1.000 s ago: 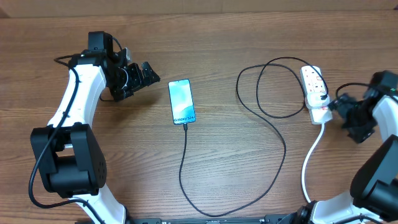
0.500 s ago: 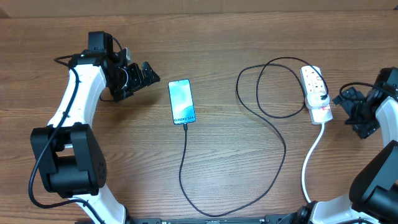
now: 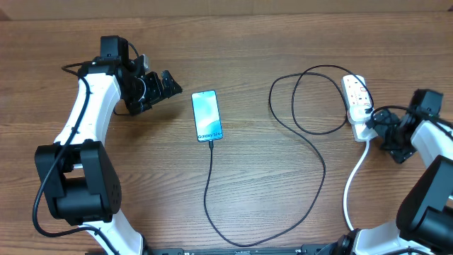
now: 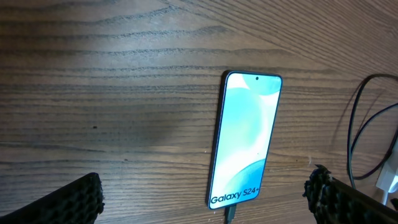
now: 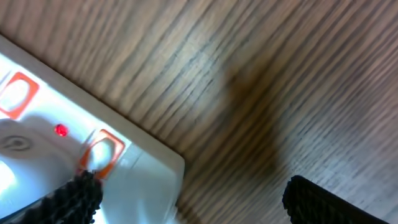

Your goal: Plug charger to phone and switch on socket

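The phone point(image 3: 207, 115) lies face up with its screen lit, and it fills the middle of the left wrist view point(image 4: 245, 140). The charger's black cable point(image 3: 322, 159) runs from its connector point(image 4: 230, 214), seated in the phone's near end, in a loop to the white socket strip point(image 3: 357, 95). My left gripper point(image 3: 161, 86) is open and empty, left of the phone. My right gripper point(image 3: 379, 126) is open at the strip's near end. In the right wrist view one fingertip point(image 5: 81, 199) sits over a red-marked switch on the strip point(image 5: 137, 180). A small red light point(image 5: 60, 130) glows there.
The strip's white cord point(image 3: 354, 177) runs toward the table's front edge. The black cable's large loop point(image 3: 297, 99) lies left of the strip. The rest is bare wooden tabletop point(image 3: 269, 42).
My right gripper has swung left, back onto the near end of the socket strip. The left arm, phone and cable have not moved.
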`<action>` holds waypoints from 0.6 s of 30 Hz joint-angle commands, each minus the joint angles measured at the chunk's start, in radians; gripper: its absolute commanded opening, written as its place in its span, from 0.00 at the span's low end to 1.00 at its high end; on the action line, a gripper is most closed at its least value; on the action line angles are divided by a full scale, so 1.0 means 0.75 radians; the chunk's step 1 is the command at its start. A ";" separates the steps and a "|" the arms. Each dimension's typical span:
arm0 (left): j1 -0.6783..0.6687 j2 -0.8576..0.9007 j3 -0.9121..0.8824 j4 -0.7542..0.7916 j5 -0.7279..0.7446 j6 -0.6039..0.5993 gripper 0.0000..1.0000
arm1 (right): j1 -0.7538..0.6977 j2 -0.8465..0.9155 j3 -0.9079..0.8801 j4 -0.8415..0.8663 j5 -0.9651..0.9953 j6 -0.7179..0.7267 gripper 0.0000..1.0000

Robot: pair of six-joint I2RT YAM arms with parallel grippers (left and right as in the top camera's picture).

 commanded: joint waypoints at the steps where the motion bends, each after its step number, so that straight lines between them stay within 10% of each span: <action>1: -0.010 -0.011 0.010 0.002 -0.009 0.015 1.00 | 0.006 0.004 -0.049 0.041 0.052 -0.001 0.94; 18: -0.010 -0.011 0.010 0.002 -0.009 0.015 1.00 | 0.010 -0.004 0.387 -0.433 -0.018 -0.150 0.99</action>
